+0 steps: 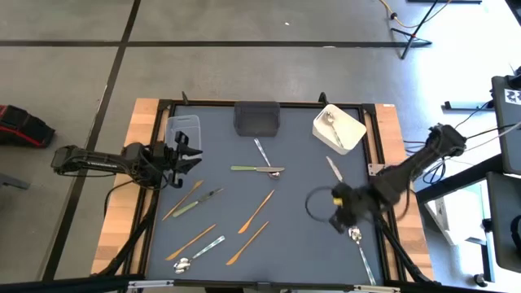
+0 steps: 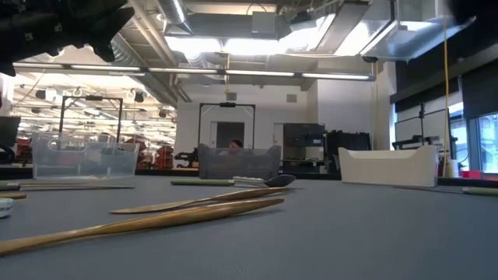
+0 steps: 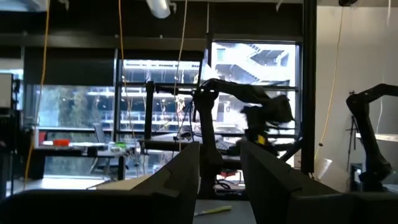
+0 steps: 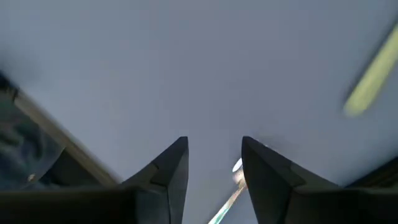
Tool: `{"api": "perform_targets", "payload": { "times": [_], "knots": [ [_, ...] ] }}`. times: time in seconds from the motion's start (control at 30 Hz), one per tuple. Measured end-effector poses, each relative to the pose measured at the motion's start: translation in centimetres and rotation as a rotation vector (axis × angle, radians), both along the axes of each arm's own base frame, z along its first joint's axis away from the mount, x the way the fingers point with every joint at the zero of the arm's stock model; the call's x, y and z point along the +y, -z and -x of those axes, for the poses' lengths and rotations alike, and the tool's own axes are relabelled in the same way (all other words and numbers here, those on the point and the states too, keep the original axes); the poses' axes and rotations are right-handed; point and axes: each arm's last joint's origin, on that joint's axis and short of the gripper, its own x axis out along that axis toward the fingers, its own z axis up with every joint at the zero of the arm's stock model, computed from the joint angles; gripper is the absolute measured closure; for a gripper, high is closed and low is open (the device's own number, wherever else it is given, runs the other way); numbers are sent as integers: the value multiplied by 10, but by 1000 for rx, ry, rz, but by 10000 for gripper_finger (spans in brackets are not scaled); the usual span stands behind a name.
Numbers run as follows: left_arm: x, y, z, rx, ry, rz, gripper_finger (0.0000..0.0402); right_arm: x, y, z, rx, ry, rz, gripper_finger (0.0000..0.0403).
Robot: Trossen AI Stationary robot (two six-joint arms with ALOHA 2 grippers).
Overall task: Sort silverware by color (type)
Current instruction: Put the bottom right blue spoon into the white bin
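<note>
right gripper [image 4: 212,165] | jaws parted, empty | above silver spoon [image 1: 356,235]

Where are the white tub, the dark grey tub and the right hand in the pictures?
white tub [image 1: 348,137]: high view, on its right rim.
dark grey tub [image 1: 257,119]: high view, on its front wall.
right hand [image 1: 340,218]: high view, midway between its fingertips, above the mat near a silver spoon.

— We see a grey concrete floor [image 1: 244,69] with black tape lines [image 1: 244,43] toward twelve o'clock.

— And we note bright ceiling lights [image 2: 257,47] and windows [image 2: 484,144] at three o'clock.
</note>
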Motion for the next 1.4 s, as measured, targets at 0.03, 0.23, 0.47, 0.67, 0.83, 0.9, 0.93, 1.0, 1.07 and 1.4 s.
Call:
{"api": "perform_targets", "payload": {
  "times": [0.03,0.23,0.47,0.67,0.83,0.9,0.93,1.0,1.07,1.4],
  "knots": [
    [0,0,0,-1,0,-2,289,10,3,2,16,8,-26,265],
    [0,-4,2,-46,-30,-63,289,62,25,19,130,92,-112,265],
    [0,-9,4,-95,-51,-103,289,90,55,34,330,140,-63,265],
    [0,-9,5,-102,-53,-104,289,96,72,32,387,148,-15,265],
    [0,-11,5,-115,-60,-116,289,101,87,29,409,179,21,265],
    [0,-11,5,-117,-61,-119,289,105,93,27,411,176,14,265],
    [0,-11,5,-117,-61,-119,289,106,96,27,427,173,17,265],
    [0,-11,5,-117,-59,-116,289,106,103,28,488,164,42,265],
    [0,-11,5,-117,-59,-116,289,106,108,29,532,143,62,265],
    [0,-11,5,-115,-53,-110,289,109,113,27,491,103,55,361]
  ]
}}
